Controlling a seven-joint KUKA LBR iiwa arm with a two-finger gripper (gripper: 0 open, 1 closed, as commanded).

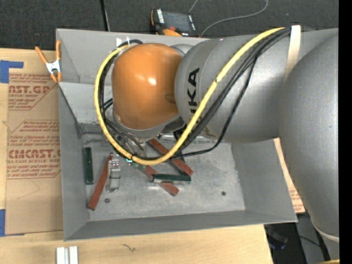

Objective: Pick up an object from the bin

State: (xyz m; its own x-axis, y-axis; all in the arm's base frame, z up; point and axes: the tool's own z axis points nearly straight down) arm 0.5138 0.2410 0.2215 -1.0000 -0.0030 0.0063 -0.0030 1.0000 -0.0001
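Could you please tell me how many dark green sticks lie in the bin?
2. The left green stick lies near the left wall; the centre green stick lies among reddish-brown sticks. The arm may hide more.

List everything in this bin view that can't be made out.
Camera view:
- The heap of red-brown and green sticks runs under the arm's orange cover and cables, which hide its upper part.
- The small silvery piece beside the lone red-brown stick is too small to identify.
- The grey arm hides the right side and back floor of the bin.
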